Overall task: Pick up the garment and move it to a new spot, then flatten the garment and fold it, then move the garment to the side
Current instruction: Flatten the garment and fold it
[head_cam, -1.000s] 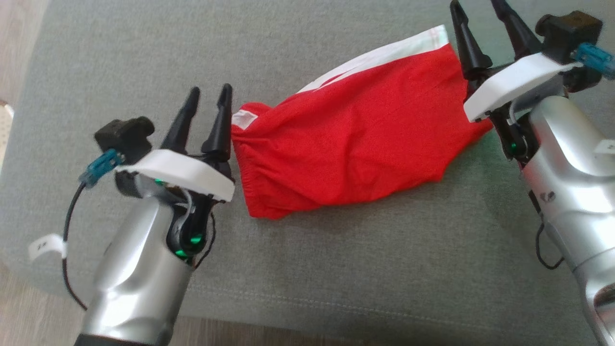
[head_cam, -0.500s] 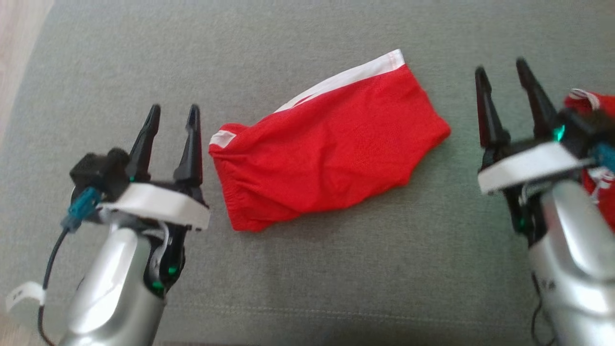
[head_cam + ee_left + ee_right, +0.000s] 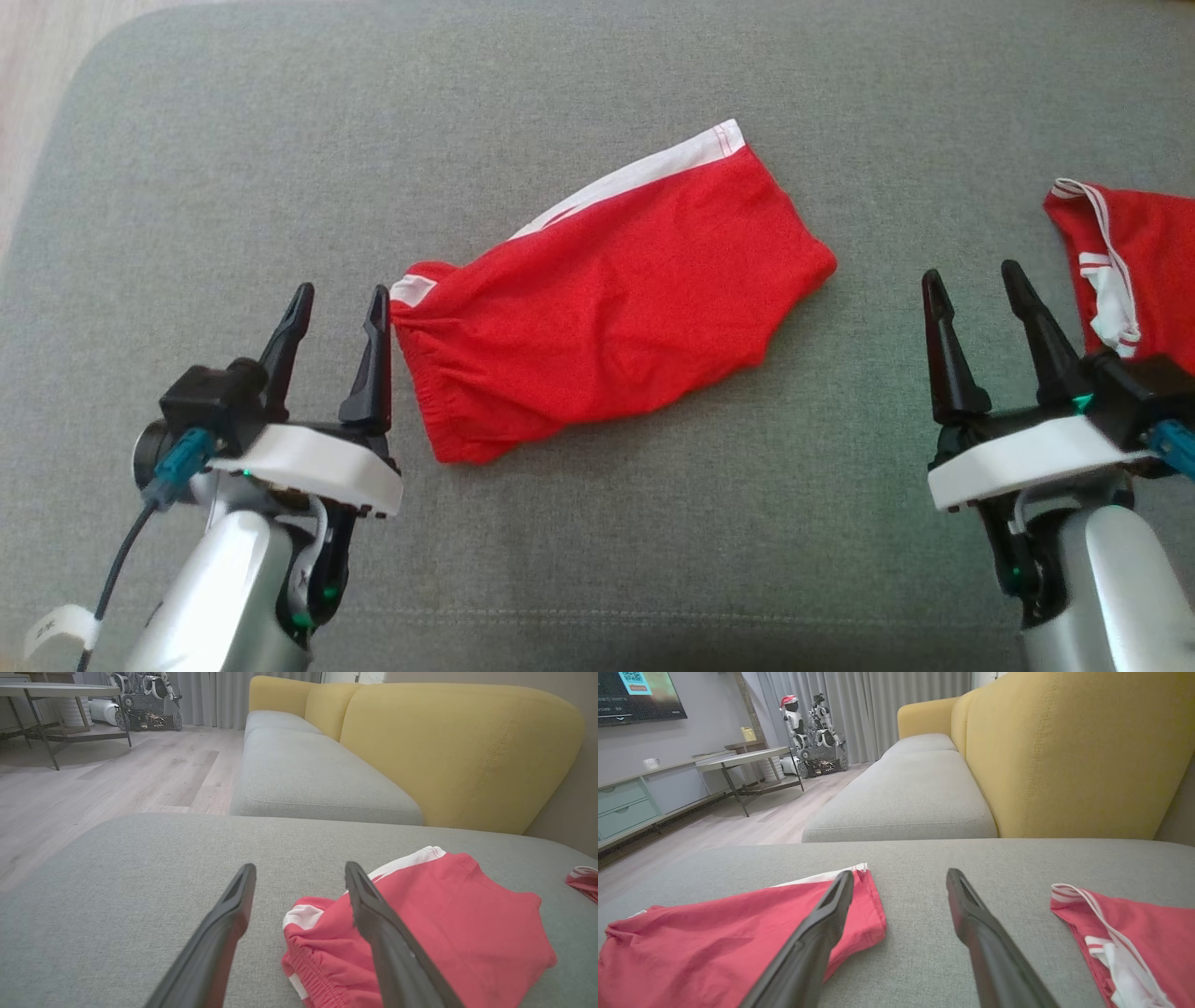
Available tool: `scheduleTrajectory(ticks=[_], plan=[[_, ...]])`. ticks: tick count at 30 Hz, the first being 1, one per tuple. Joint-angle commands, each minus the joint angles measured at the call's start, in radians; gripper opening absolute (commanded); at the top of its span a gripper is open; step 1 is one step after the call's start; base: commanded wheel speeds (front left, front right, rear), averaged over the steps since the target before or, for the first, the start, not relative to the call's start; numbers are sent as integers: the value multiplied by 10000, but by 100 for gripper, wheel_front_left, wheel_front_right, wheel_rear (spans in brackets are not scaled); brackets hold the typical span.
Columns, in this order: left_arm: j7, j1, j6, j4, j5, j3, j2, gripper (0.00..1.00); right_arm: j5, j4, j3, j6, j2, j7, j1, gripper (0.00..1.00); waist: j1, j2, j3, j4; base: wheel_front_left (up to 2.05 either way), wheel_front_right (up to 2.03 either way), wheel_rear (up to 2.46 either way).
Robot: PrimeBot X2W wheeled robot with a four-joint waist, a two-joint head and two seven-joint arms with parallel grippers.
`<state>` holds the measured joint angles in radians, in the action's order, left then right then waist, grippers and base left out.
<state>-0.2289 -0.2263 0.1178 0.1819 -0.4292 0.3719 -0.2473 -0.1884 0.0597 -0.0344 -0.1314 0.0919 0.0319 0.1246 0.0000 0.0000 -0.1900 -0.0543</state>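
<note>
The left gripper's two dark, tapered fingers stand wide apart and empty, the inner one just beside the puckered waistband of the red shorts. The right gripper is spread as wide and holds nothing, near the shorts' hem end but apart from it. The shorts lie slantwise, with the waistband end nearer the robot on its left and the hem end farther off to its right. The cloth is a fine knit, softly wrinkled, with a white band along the far edge. Under the shorts is a grey woven cushion. To the right of the shorts lies another red garment with white trim.
</note>
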Motion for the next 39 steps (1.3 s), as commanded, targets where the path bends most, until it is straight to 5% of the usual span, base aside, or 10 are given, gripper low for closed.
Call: scheduleTrajectory(ticks=[1,23,39], plan=[[27,-269,65,-367,69,-394,-298,100,63,-479,-179,7,-38,-45,102,100,0,0,-6,5,0,0,0],[96,-769,79,-471,-81,-356,-329,100,31,-761,-27,7,264,-505,669,100,0,0,-486,-197,0,0,0],[-145,-1816,-289,-3,-104,-17,209,100,-1,5099,-1604,7,815,-1677,4443,100,0,0,-1491,-1044,0,0,0]])
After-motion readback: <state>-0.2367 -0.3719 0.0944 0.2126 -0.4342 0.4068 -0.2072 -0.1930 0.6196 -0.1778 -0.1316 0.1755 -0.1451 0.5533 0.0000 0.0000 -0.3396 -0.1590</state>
